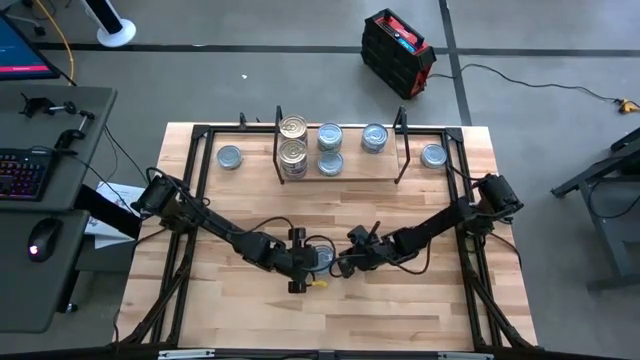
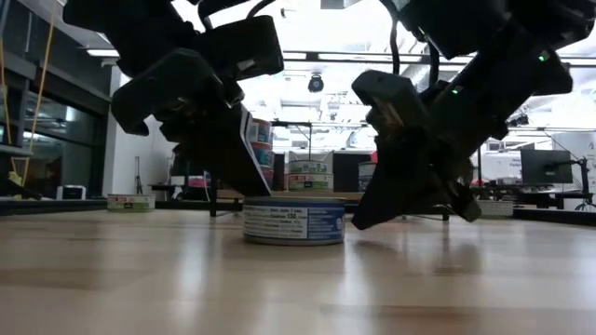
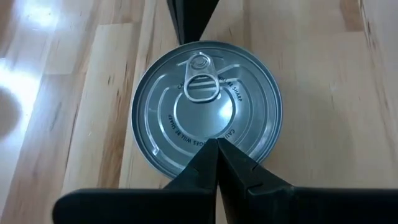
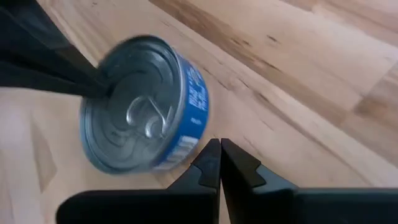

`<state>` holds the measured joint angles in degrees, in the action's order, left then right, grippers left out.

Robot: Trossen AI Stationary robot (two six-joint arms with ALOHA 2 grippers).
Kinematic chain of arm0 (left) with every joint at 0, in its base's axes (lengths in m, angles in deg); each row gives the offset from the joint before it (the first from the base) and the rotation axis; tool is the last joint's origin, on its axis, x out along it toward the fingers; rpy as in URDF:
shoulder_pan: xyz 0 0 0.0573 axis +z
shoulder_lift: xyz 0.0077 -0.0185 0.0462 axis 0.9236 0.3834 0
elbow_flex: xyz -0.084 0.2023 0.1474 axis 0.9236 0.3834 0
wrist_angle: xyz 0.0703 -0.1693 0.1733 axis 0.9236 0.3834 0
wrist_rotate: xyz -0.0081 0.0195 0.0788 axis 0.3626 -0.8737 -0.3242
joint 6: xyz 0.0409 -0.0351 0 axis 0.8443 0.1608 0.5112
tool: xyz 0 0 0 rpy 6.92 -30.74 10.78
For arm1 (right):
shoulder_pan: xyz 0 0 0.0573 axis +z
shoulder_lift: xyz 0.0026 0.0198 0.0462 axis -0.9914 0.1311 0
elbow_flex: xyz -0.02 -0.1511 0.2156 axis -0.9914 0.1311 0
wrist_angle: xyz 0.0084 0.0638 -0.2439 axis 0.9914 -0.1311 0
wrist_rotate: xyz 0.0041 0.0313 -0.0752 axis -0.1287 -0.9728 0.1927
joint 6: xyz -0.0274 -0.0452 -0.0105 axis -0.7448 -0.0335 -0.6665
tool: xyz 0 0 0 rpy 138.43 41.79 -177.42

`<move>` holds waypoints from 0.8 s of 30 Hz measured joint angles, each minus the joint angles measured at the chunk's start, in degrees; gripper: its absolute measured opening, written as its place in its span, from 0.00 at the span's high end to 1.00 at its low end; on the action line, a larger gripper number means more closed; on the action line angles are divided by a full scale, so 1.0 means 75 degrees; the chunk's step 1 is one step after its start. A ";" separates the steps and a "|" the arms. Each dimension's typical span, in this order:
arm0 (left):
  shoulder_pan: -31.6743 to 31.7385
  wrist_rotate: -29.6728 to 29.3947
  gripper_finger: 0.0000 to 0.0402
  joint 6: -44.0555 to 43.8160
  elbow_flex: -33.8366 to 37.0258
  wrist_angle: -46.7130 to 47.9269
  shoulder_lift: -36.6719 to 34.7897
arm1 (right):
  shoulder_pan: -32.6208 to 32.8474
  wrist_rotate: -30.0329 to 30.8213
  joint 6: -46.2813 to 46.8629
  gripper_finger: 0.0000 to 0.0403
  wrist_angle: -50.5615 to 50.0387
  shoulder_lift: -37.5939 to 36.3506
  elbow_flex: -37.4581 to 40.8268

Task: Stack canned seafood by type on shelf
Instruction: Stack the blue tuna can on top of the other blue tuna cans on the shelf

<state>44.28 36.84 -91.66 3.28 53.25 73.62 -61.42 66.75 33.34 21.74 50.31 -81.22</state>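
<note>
Two dark robot arms meet low over the near middle of the wooden counter (image 1: pixel 420 310), where a single blue-labelled tin (image 2: pixel 294 221) with a silver pull-tab lid sits flat on the boards. The left tool (image 1: pixel 300 260) hangs over it, both fingers at the rim, closed together rather than spread; whether the tips press the tin's wall cannot be told. The right tool (image 1: pixel 350 262) hangs just to the tin's right, and its two fingers (image 4: pixel 219 163) lie pressed together, clenched on nothing, beside the tin's blue wall. At the far edge stands the shelf (image 1: pixel 345 176), a light board between thin black uprights. On it are gold-lidded tins (image 1: pixel 293 140) at the left, silver-blue tins (image 1: pixel 330 148) beside them, and one more silver-blue tin (image 1: pixel 375 137) to the right. Two loose tins wait on the counter at either side of the shelf, one at its left (image 1: pixel 230 157) and one at its right (image 1: pixel 433 155).
</note>
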 joint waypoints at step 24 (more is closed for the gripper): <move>-0.0190 -0.0070 1.00 -0.0175 0.0059 0.0105 0.0123 | -0.0061 -0.0508 -0.1330 1.00 0.1258 -0.0089 -0.1214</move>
<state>42.86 36.32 -92.97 3.72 54.03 74.55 -61.88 62.95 23.36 31.18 49.64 -90.32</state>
